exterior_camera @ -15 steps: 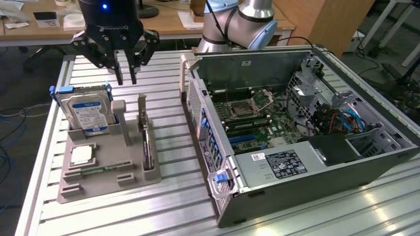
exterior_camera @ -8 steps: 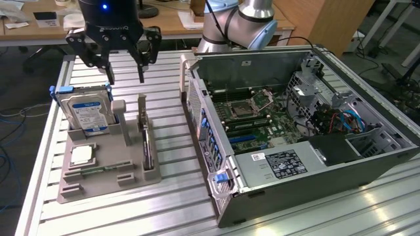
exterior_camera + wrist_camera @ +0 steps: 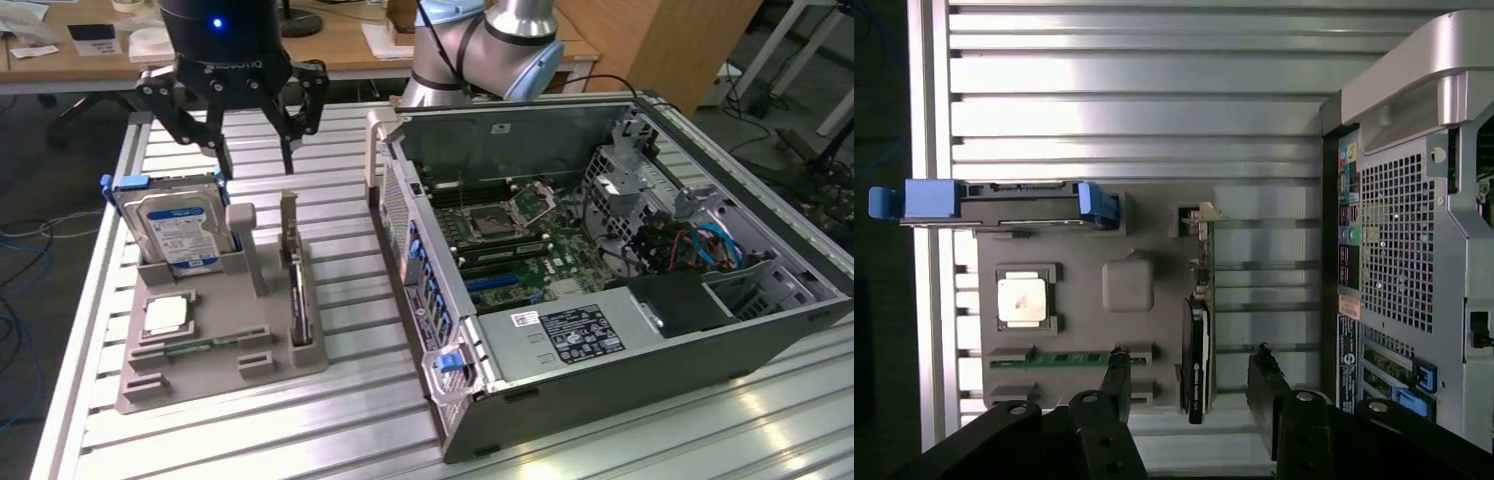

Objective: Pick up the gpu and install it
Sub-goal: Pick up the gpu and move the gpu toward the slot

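1. Overhead, one gripper hangs above the parts holder with its two fingers spread wide, pinching nothing.
2. One gpu stands on its long edge in a slot of the single grey holder, below the hand. From the wrist camera its thin dark edge lies in the gap between the two fingers, apart from both.
3. One hard drive with blue rails stands upright in the same holder, below the hand and out past one finger.
4. One square processor chip lies flat and one green memory stick stands on its long edge in the holder, on the hard drive's side of the gpu.
5. One raised post of the holder stands between the hard drive and the gpu, beneath that same finger's side.
6. One open computer case lies on the slatted metal table, out past the other finger, its motherboard exposed.
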